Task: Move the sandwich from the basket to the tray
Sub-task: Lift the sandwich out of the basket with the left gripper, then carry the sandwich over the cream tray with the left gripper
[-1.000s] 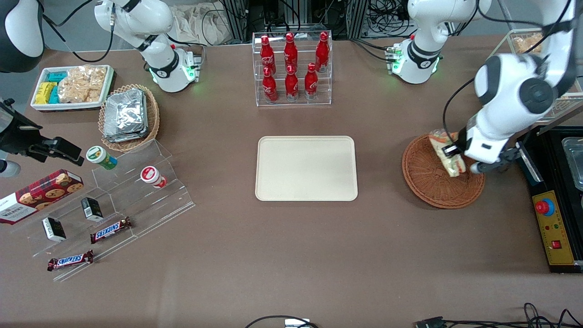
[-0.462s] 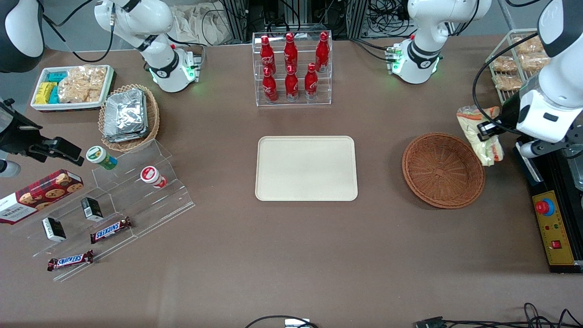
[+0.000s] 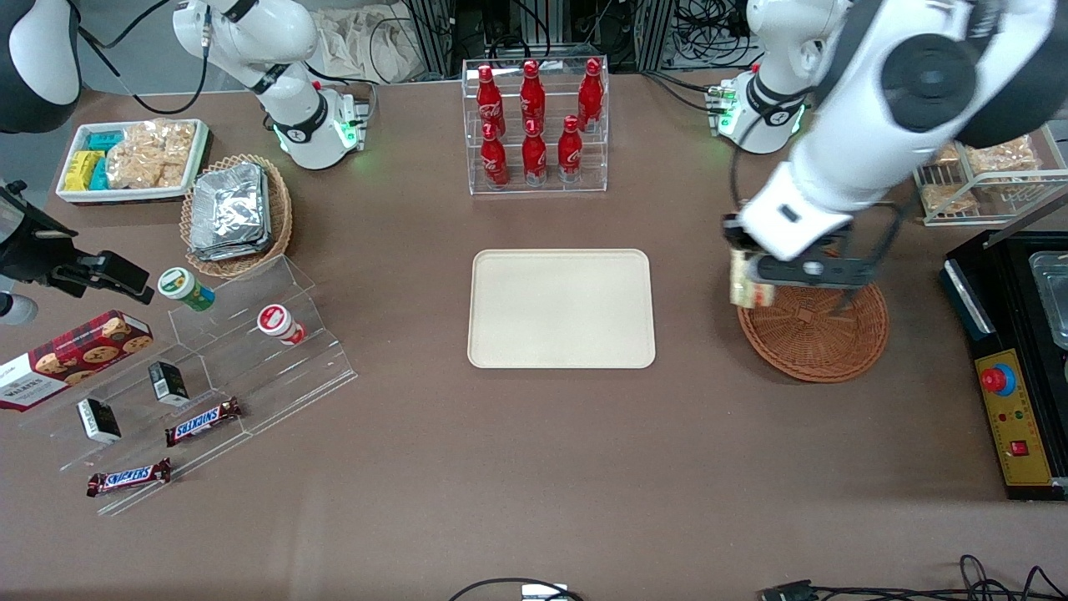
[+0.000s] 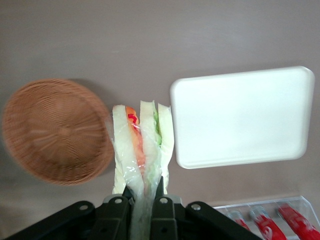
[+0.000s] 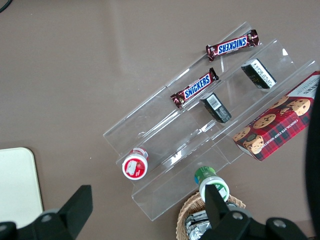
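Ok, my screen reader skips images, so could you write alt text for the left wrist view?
The gripper, shut on the wrapped sandwich, holds it in the air above the brown table, between the round wicker basket and the cream tray. Neither basket nor tray holds anything, and red bottles show at the picture's edge.

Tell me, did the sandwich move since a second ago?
Yes. The gripper, jaws shut on the sandwich, lifted it out of the basket; it now hangs over the basket's edge nearest the tray.
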Tool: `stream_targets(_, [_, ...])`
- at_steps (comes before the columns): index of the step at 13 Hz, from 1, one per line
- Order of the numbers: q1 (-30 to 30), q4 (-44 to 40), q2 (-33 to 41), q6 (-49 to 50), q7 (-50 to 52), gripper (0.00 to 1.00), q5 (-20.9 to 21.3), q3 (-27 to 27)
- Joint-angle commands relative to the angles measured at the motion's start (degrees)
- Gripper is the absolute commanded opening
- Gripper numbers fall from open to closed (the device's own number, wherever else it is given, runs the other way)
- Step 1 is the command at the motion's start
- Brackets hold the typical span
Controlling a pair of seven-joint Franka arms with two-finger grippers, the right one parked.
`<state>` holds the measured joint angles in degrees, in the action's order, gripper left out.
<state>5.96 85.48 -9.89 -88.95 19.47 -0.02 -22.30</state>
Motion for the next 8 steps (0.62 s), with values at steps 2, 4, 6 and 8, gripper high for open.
stream_targets(2, [0.8, -6.1, -5.3, -0.6, 3.4, 0.03, 0.9, -4.4])
stream_targets(4, [2.4, -3.1, -5.2, -3.3, 7.1, 0.03, 1.3, -4.7])
stream_targets(6, [3.4, 5.9, -4.8, -12.0, 12.5, 0.03, 2.8, -4.7])
stream_targets(8, [3.4, 14.8, -5.1, -23.5, 17.9, 0.02, 3.7, -5.4])
